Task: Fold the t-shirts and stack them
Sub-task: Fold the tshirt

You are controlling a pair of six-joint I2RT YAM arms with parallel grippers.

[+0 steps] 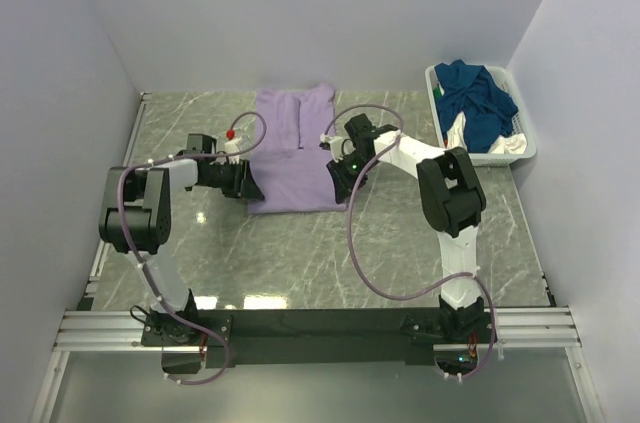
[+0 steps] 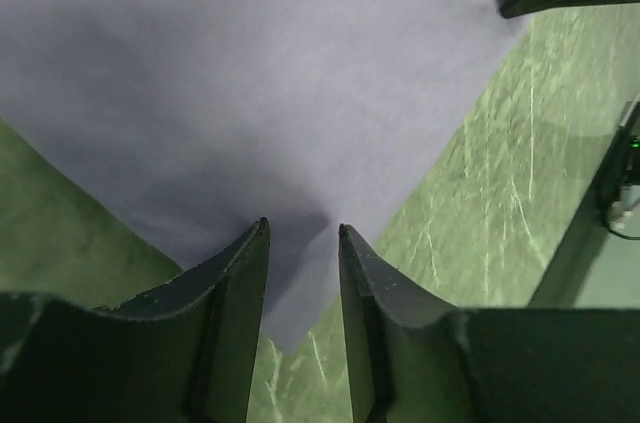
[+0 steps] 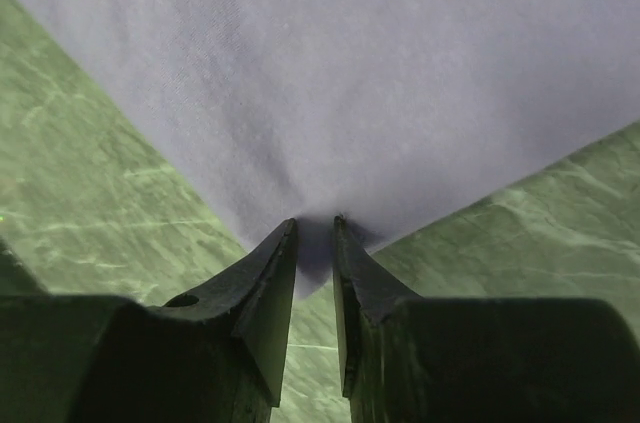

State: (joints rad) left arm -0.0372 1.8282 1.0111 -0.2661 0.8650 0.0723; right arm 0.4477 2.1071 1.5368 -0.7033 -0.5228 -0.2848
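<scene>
A pale lilac t-shirt [image 1: 290, 148] lies flat on the table, folded lengthwise into a long strip, collar end far. My left gripper [image 1: 243, 181] is at its near left corner; in the left wrist view the gripper [image 2: 303, 231] is open with the corner of the shirt [image 2: 250, 73] lying between its fingers. My right gripper [image 1: 338, 186] is at the near right corner; in the right wrist view the gripper [image 3: 315, 221] is narrowly open, its fingers straddling the corner of the shirt [image 3: 350, 63]. Dark teal-blue shirts [image 1: 480, 93] and a white one [image 1: 510, 146] are heaped in the basket.
A white plastic basket [image 1: 437, 93] stands at the far right against the wall. The table is green-grey marble [image 1: 300, 253], with white walls at the left, back and right. A metal rail [image 1: 320, 323] runs along the near edge.
</scene>
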